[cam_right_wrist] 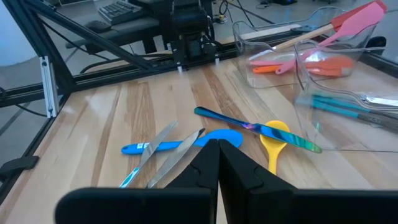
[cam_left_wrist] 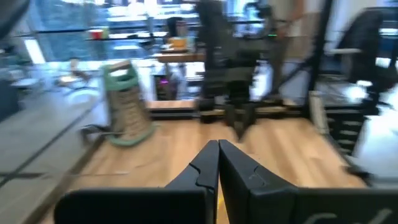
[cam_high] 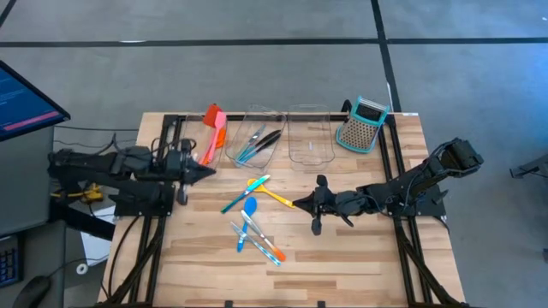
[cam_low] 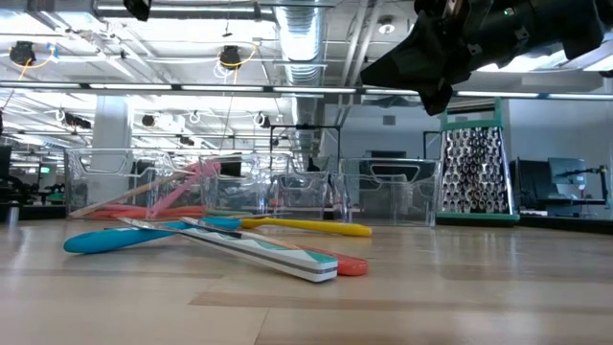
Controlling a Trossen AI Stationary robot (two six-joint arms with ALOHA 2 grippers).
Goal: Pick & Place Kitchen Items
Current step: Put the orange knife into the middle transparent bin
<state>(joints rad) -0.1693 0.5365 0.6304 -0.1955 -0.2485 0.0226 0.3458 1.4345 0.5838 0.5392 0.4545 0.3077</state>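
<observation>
Several slim utensils lie loose at the table's middle: a yellow spoon (cam_high: 272, 194), a teal knife (cam_high: 240, 198), a blue spoon (cam_high: 250, 208) and white-and-orange pieces (cam_high: 264, 244). They also show in the right wrist view, the yellow spoon (cam_right_wrist: 273, 135) among them. My right gripper (cam_high: 299, 204) is shut and empty, hovering above the table beside the yellow spoon's handle end; in the low view (cam_low: 366, 74) it is well clear of the wood. My left gripper (cam_high: 208, 172) is shut and empty at the table's left, near the left bin.
Three clear bins stand in a row at the back: the left one (cam_high: 224, 150) holds orange, red and pink spatulas, the middle one (cam_high: 272, 115) teal and black pieces, the right one (cam_high: 310, 137) nothing visible. A teal-and-grey box grater (cam_high: 363, 125) stands at the back right.
</observation>
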